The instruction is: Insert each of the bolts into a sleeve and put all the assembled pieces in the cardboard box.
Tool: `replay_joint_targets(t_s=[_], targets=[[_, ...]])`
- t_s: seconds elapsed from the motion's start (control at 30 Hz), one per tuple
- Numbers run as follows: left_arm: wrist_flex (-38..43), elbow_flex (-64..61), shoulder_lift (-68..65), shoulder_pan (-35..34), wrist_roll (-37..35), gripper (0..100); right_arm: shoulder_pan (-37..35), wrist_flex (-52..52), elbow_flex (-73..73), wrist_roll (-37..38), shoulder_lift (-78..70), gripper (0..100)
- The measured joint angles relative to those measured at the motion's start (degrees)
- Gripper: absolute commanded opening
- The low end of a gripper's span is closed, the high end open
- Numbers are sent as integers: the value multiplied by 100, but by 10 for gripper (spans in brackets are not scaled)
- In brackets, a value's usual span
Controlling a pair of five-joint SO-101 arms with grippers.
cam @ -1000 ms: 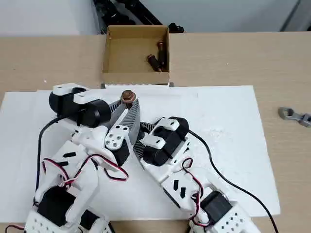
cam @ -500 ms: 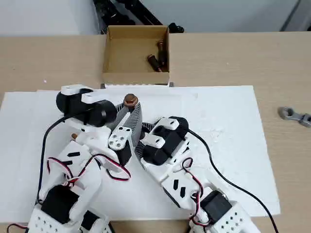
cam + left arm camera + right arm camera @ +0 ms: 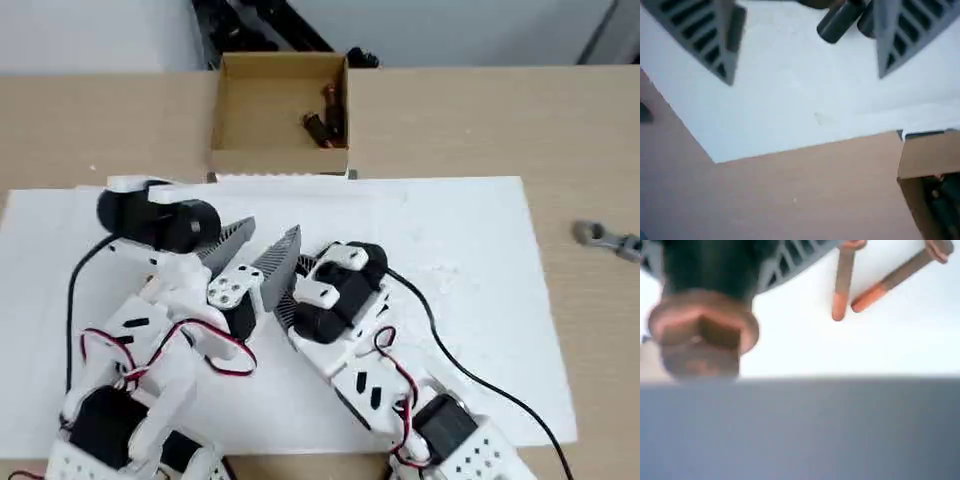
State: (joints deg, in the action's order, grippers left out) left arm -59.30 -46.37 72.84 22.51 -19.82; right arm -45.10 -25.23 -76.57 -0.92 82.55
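Note:
My left gripper (image 3: 258, 245) stands open over the white sheet, its ribbed fingers (image 3: 705, 35) spread wide with nothing between them. Beside one left finger shows a black sleeve (image 3: 840, 20). My right gripper (image 3: 292, 270) sits just to the right of the left one and looks shut on that sleeve, with a copper bolt head (image 3: 702, 335) sticking out of it. Two loose copper bolts (image 3: 842, 285) (image 3: 900, 275) lie on the sheet. The cardboard box (image 3: 280, 158) at the sheet's far edge holds assembled pieces (image 3: 325, 115). The box corner (image 3: 930, 160) also shows in the left wrist view.
A white sheet (image 3: 450, 250) covers the middle of the wooden table. A metal wrench (image 3: 605, 238) lies on bare wood at the far right. Both arms crowd the sheet's near half.
My left gripper has opened and let go of the bolt it held upright, then drawn back a little to the left. The bolt head no longer shows between its fingers from above.

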Motion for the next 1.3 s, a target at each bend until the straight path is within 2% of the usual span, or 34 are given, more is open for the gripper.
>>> replay_joint_targets(t_s=[0.13, 0.3, 0.43, 0.7, 0.93, 1.17, 1.3], targets=[[-237, 193, 0, -53, 0, 160, 18, 0, -9, 0, -18, 3], [-211, 404, 9, -413, 193, 7, 273, 0, 0, 0, -26, 3], [-88, 308, 35, -985, 844, 6, 756, 0, 0, 0, -26, 2], [-70, -237, 0, -1644, 1398, 6, 1152, 220, 9, 229, -246, 2], [-70, -281, 0, -1670, 1767, 6, 1723, 791, 246, 352, -1600, 3], [-343, -686, 9, -1679, 1776, 6, 1723, 1354, 1538, 352, -3288, 3], [-334, -1055, 0, -2013, 1802, 6, 1776, 1442, 2629, 510, -4536, 3]])
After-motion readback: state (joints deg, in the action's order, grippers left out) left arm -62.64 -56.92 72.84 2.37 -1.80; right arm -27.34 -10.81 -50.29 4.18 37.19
